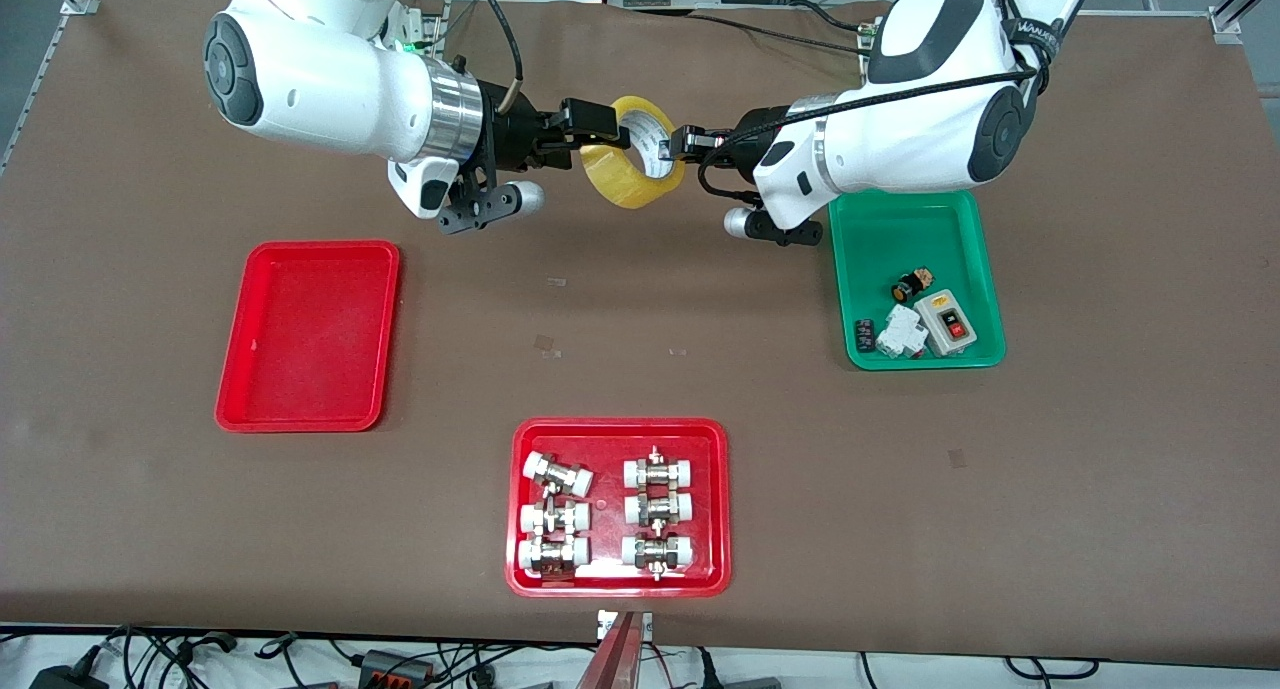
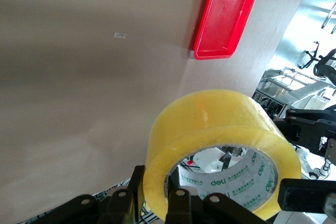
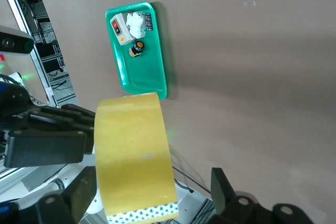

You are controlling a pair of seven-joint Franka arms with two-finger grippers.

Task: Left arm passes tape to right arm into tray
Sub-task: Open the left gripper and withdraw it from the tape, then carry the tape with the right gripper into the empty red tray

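Note:
The yellow tape [image 1: 628, 181] hangs in the air over the bare table between the two arms. My left gripper [image 1: 678, 145] is shut on its wall, one finger inside the hole and one outside, as the left wrist view shows [image 2: 157, 190] on the tape [image 2: 210, 119]. My right gripper [image 1: 604, 134] is open, its fingers standing either side of the roll's width without closing on it; the right wrist view shows this gripper [image 3: 152, 190] around the tape [image 3: 134, 150]. The empty red tray [image 1: 310, 334] lies toward the right arm's end, also in the left wrist view [image 2: 228, 14].
A green tray [image 1: 915, 234] with small electrical parts lies under the left arm, also in the right wrist view [image 3: 144, 77]. A second red tray [image 1: 612, 427] with white-capped metal fittings lies near the front camera, mid-table.

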